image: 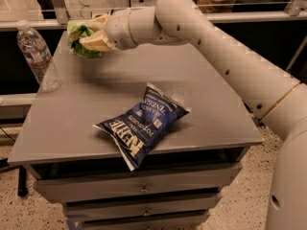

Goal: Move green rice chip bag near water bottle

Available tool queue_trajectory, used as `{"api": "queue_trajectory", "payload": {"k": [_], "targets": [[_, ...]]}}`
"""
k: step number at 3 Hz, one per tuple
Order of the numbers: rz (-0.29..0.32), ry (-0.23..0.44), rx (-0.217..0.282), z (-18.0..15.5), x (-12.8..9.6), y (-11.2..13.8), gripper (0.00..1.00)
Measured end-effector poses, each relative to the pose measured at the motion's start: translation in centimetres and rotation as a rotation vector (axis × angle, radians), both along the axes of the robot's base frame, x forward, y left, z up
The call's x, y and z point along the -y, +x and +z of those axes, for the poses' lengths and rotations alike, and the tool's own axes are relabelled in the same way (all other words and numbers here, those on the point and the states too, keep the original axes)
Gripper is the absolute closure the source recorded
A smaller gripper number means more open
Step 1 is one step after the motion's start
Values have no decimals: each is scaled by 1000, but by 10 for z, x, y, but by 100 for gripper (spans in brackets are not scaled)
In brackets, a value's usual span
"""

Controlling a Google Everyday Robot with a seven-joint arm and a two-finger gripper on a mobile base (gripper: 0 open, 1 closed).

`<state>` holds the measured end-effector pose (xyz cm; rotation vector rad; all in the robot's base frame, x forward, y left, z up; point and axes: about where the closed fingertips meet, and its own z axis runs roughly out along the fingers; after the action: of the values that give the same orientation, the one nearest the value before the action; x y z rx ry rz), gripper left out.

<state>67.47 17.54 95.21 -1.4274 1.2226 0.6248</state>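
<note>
My gripper [86, 35] is shut on the green rice chip bag [79, 41], a small crumpled light-green bag, and holds it above the far left part of the grey table top [110, 104]. The water bottle [37, 54], clear with a white cap and pale label, stands upright at the table's left edge, a short way left of the bag. My white arm reaches in from the right across the back of the table.
A larger dark-blue chip bag [144, 123] lies near the table's front middle. The table is a cabinet with drawers [144, 188] below. A rail and glass partition [240, 16] run behind the table.
</note>
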Motion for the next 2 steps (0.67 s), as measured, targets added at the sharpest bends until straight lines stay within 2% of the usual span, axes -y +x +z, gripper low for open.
{"api": "queue_trajectory", "payload": {"k": [1,2], "targets": [[41,-44,-33,-18,-9,-13,67],[56,-55,-45,-22,-13,-17,44]]}}
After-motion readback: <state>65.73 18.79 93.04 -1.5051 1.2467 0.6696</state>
